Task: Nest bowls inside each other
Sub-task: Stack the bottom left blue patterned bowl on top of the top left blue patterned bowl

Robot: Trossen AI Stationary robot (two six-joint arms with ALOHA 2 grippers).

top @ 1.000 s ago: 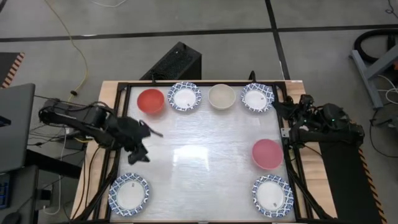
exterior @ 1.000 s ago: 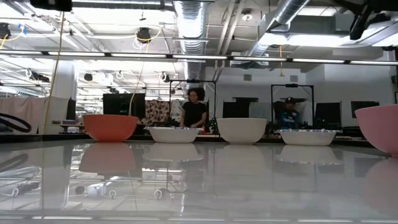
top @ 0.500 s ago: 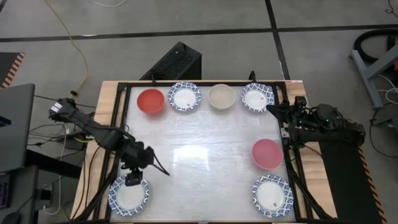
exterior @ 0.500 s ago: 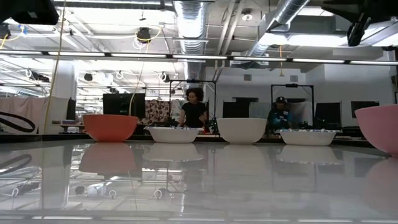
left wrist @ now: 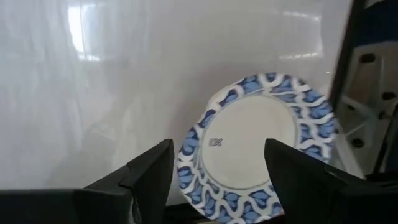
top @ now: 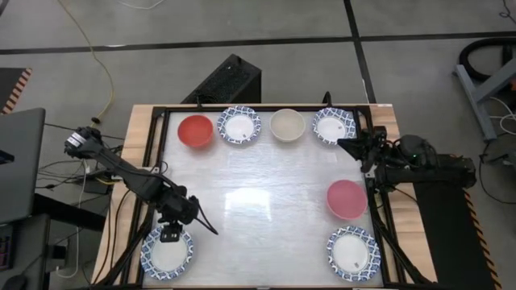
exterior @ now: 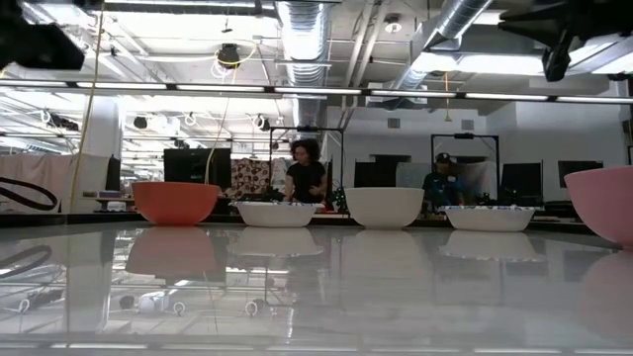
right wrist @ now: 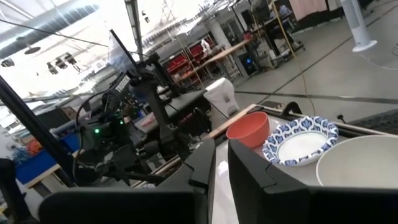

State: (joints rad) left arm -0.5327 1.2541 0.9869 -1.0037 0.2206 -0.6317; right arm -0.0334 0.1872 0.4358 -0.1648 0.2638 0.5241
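Hovering over the front left corner of the glossy white counter (top: 258, 201), the left end effector (top: 171, 234) sits directly above a small round white bowl with a blue-patterned rim (top: 167, 251). Its fingers (left wrist: 149, 171) are partly open well above that bowl's rim and hold nothing.

The right end effector (top: 348, 146) waits at the right edge of the counter, near the back right corner, fingers nearly together, nothing between them.

Bowl positions, none nested:
- Along the back edge, left to right: a red bowl (top: 195, 130), a blue-rimmed white bowl (top: 239, 126), a plain cream bowl (top: 287, 125), another blue-rimmed white bowl (top: 333, 126).
- By the right edge, about midway: a pink bowl (top: 347, 199).
- Front right corner: a fourth blue-rimmed white bowl (top: 352, 253).

All bowls stand apart from one another, upright.

Two people (exterior: 308, 176) show in the room beyond the back edge, well away from the counter.
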